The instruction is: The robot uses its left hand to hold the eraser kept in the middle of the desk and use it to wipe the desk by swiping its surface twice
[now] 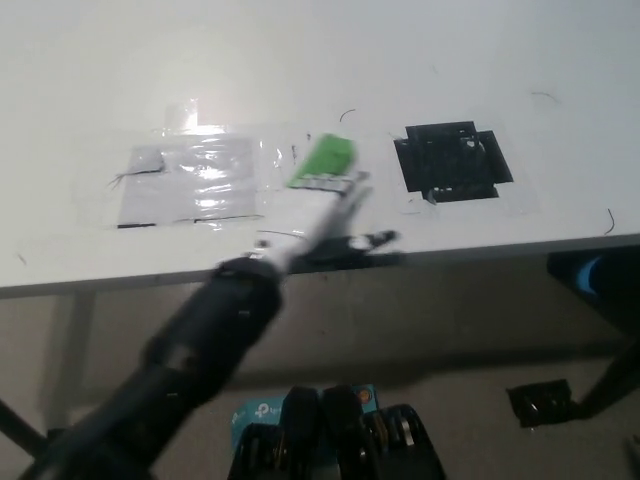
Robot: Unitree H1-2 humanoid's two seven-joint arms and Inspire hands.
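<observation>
Eraser [322, 160] under left hand [318, 208], long axis up-right.

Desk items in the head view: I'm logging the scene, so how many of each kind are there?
Green eraser: 1, under the left hand
Black taped square: 1
Clear taped sheet: 1
Total: 3, all on the white desk.

Motion blur smears the left hand [318, 205] and eraser [322, 160].

Motion blur — glare on tape [205, 170]
</observation>
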